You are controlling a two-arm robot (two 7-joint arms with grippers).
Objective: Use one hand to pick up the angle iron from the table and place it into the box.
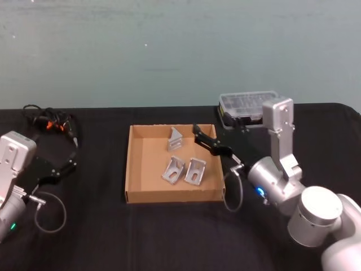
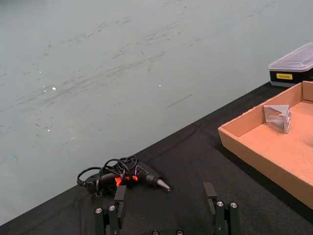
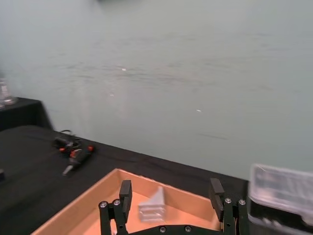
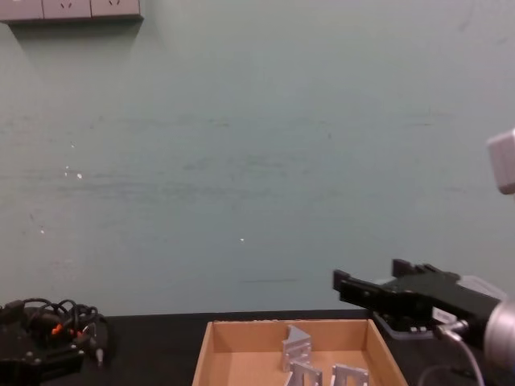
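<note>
On the black table (image 1: 169, 237) lies the shallow tan box (image 1: 130, 169), and inside it rest three grey angle irons: one upright at the back (image 1: 175, 138) and two side by side nearer the front (image 1: 174, 169) (image 1: 195, 170). My right gripper (image 1: 198, 135) hovers over the box's right rear corner, open, with nothing between its fingers. In the right wrist view that gripper (image 3: 171, 193) frames the rear angle iron (image 3: 152, 205) below it. My left gripper (image 1: 72, 161) stays parked at the table's left, open and empty (image 2: 165, 196).
A black plastic case with a clear lid (image 1: 248, 107) stands behind the box on the right, close to my right arm. A tool with tangled black cables and orange bits (image 1: 51, 123) lies at the far left. A pale green wall backs the table.
</note>
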